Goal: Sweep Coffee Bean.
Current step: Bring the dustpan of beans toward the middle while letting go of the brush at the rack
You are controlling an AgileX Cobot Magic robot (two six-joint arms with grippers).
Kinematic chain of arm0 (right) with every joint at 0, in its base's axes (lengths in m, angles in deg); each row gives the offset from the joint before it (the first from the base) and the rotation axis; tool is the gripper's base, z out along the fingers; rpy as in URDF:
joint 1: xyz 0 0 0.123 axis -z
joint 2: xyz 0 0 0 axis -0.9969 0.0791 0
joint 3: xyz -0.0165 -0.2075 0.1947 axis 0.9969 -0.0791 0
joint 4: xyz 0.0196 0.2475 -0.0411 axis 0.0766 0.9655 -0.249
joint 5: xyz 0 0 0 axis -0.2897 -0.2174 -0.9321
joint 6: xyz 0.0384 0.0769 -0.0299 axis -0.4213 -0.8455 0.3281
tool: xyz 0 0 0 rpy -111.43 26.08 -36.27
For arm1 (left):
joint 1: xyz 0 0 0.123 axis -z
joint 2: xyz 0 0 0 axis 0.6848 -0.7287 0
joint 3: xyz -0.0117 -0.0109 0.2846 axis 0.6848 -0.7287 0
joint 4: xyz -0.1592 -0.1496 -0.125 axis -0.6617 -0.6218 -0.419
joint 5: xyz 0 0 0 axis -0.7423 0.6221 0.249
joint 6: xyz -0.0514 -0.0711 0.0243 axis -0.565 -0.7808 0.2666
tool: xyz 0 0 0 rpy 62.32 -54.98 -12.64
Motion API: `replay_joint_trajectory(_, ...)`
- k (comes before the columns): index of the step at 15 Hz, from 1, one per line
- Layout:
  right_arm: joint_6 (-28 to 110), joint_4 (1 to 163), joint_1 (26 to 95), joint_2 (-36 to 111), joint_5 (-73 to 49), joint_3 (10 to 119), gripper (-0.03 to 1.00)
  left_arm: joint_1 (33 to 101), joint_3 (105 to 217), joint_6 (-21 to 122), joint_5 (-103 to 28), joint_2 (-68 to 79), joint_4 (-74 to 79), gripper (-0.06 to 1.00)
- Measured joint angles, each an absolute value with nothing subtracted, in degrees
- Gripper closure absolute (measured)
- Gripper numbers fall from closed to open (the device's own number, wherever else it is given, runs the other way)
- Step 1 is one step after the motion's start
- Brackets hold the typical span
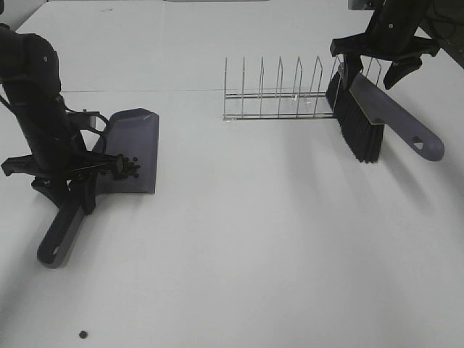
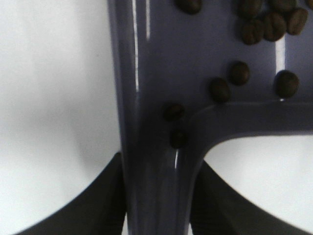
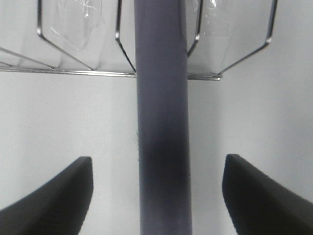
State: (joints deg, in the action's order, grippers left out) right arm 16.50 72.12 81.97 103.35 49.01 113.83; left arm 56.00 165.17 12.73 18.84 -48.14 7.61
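Note:
The grey dustpan [image 1: 134, 141] lies on the white table at the left, with several coffee beans [image 1: 127, 168] heaped near its handle end. In the left wrist view the beans [image 2: 264, 24] lie on the dustpan [image 2: 161, 58]. My left gripper [image 1: 76, 190] [image 2: 156, 196] is shut on the dustpan's handle. One stray bean [image 1: 83, 334] lies near the table's front edge. The brush [image 1: 377, 116], with black bristles and a grey handle [image 3: 161, 98], rests at the wire rack's right end. My right gripper [image 1: 377, 61] [image 3: 156, 196] is open above it, with the fingers [image 3: 58, 191] apart from the handle.
A wire dish rack [image 1: 279, 98] [image 3: 73, 71] stands at the back middle of the table, beside the brush. The table [image 1: 275, 239] is white.

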Motion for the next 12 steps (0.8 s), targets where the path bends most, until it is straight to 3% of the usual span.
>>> replay_joint_trajectory(8,17.02,71.84,81.97,88.51,48.55,110.68,0.36,56.0,165.4,12.79,16.55,-48.14,6.75,0.64)
replay_joint_trajectory(10,17.19,71.84,81.97,83.81,48.38,107.18,0.36,56.0,165.4,12.9,16.43,-48.14,6.18,0.64)
replay_joint_trajectory(12,17.19,71.61,81.97,72.58,48.38,95.44,0.36,56.0,167.69,15.54,20.9,-48.14,5.78,0.64)
